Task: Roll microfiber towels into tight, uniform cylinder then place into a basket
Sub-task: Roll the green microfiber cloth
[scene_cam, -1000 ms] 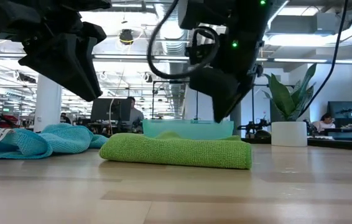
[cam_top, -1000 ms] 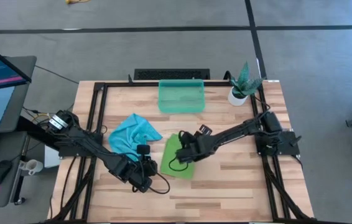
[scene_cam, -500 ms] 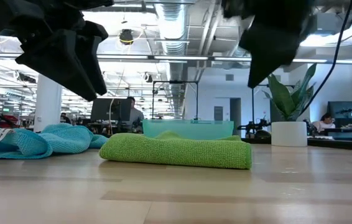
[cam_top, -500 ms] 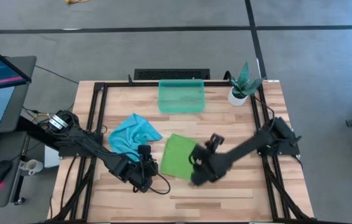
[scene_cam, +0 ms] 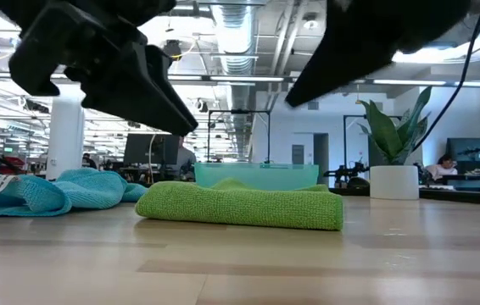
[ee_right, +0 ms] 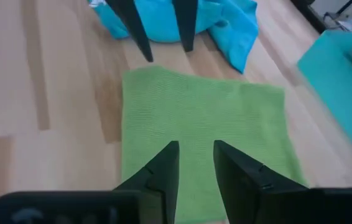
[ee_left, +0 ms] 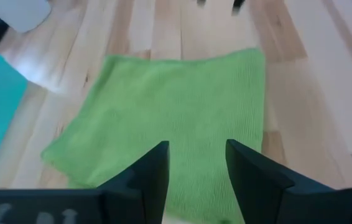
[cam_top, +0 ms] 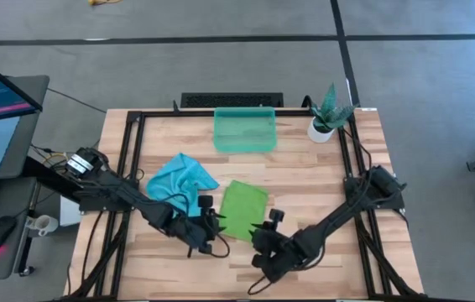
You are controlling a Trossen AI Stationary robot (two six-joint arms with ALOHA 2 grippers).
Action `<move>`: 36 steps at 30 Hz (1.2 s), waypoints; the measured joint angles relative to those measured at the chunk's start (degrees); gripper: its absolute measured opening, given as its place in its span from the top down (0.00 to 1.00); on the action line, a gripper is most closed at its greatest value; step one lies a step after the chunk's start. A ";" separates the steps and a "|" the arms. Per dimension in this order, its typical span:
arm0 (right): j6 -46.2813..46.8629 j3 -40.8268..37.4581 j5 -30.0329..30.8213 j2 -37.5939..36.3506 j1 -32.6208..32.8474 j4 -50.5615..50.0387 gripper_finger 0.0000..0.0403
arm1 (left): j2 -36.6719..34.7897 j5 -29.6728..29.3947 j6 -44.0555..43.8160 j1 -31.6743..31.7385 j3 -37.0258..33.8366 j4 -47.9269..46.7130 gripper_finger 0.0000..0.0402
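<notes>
The lime green microfiber towel [cam_top: 244,210] lies folded flat on the table's near middle; the low view shows it [scene_cam: 240,207] as a low stack of layers. The turquoise blue towel [cam_top: 183,178] lies crumpled to its far left. The teal basket [cam_top: 243,130] stands at the far edge. My left gripper [cam_top: 218,225] [ee_left: 196,168] hovers open over the green towel's near-left part, slanting down. My right gripper [cam_top: 258,231] [ee_right: 196,163] hovers open, with a narrower gap, over the towel's near-right part. In the low view both grippers [scene_cam: 168,106] [scene_cam: 308,80] hang clear above the towel.
A small white pot with a green plant [cam_top: 326,117] stands at the far right corner. A black frame rail [cam_top: 133,168] runs around the table. Bare wood [cam_top: 321,193] lies to the right of the green towel and along the near edge.
My right gripper has left the top of the green towel, swung toward the table's near edge and turned back to point at the towel's near side. My left gripper has shifted right toward the towel and tipped up closer to level. The green towel has stayed flat in place.
</notes>
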 joint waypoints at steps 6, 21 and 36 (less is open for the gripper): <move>-0.53 -7.14 -2.31 0.00 -2.88 14.69 0.70 | 0.00 4.22 -0.95 2.05 -3.39 5.04 0.64; -1.91 -15.24 -16.17 0.04 -5.77 26.78 0.70 | 8.56 7.14 -2.75 2.31 -4.67 13.75 0.64; 2.37 -15.59 -18.62 -0.01 -5.87 17.69 0.70 | 10.39 13.67 -12.71 0.51 -3.42 14.03 0.64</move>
